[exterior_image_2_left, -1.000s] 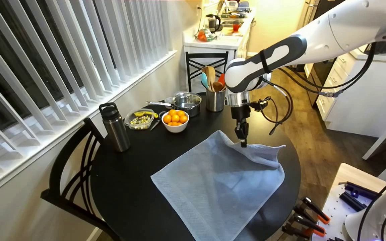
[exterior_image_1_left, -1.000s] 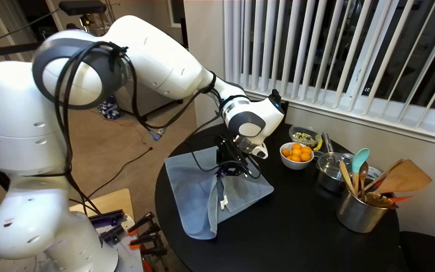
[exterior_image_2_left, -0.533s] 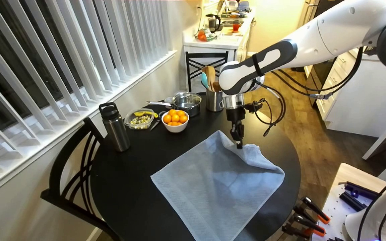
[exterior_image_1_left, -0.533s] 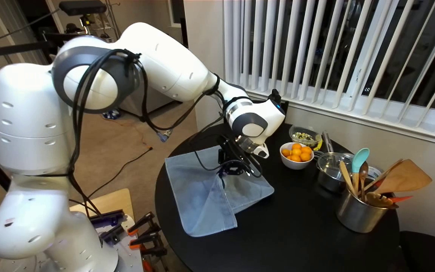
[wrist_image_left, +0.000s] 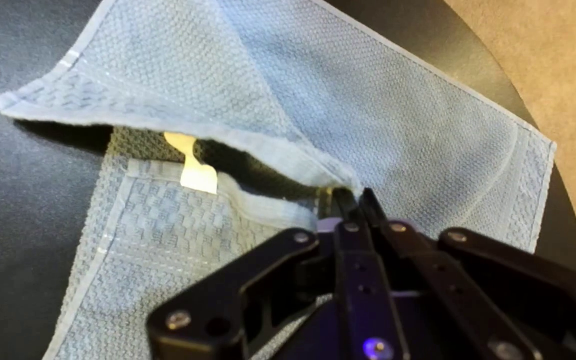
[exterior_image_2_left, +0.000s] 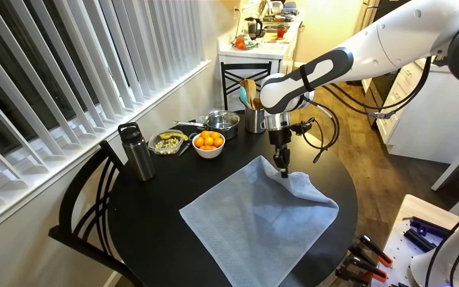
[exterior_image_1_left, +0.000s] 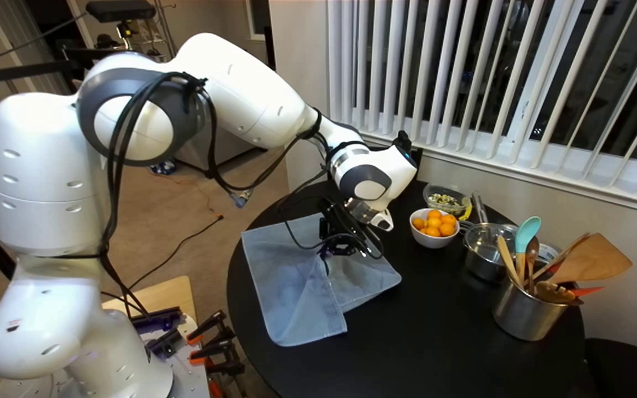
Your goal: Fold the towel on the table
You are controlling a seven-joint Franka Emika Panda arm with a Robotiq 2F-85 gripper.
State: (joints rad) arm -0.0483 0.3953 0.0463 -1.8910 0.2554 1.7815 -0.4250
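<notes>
Edge of the towel [exterior_image_2_left: 261, 219] pinched by the tool [wrist_image_left: 357, 197], one spot only; the flap [wrist_image_left: 178, 80] beside the tool could be bunched by a hasty pull!

Grppr [wrist_image_left: 356, 195] clamped, ptg dwn

the pale grey-blue towel [exterior_image_2_left: 261, 227] lies on the round black table [exterior_image_2_left: 153, 227] near its rim, one edge bunched and raised.
</notes>
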